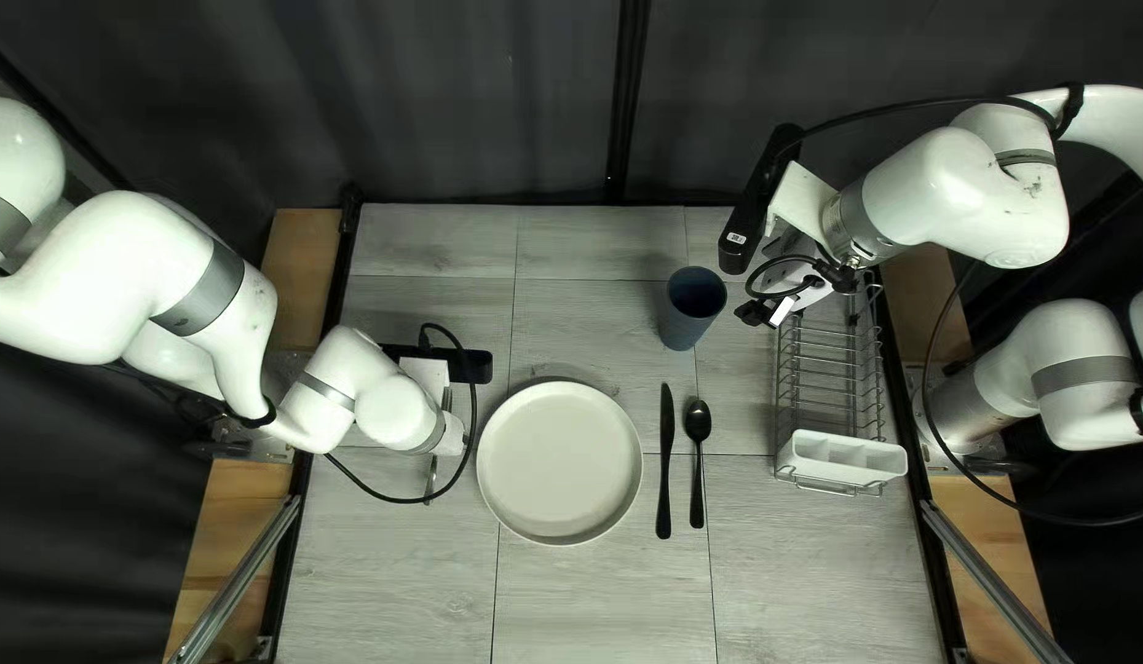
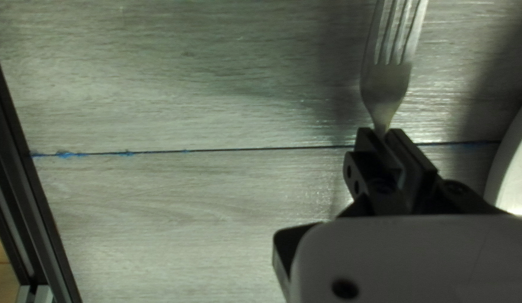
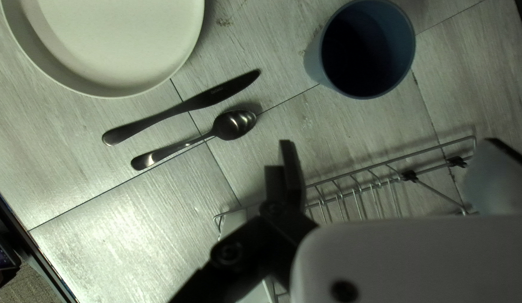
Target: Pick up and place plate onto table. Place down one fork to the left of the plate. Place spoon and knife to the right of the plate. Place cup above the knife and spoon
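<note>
My left gripper (image 1: 442,424), mostly covered by its arm, is low beside the pale plate (image 1: 560,462). In the left wrist view, the gripper (image 2: 383,134) is shut on the silver fork (image 2: 386,84), tines pointing ahead. A dark knife (image 1: 666,461) and spoon (image 1: 697,461) lie side by side right of the plate; the blue cup (image 1: 691,308) stands upright beyond them. My right gripper (image 1: 768,312) is raised between cup and rack. Its own view shows the gripper (image 3: 390,168) open, one finger plain, holding nothing, with the cup (image 3: 362,50) ahead.
A wire dish rack (image 1: 830,369) with a white utensil holder (image 1: 847,455) stands at the right of the table, close under my right gripper. In the left wrist view, the table's dark edge rail (image 2: 25,185) runs along the side away from the plate.
</note>
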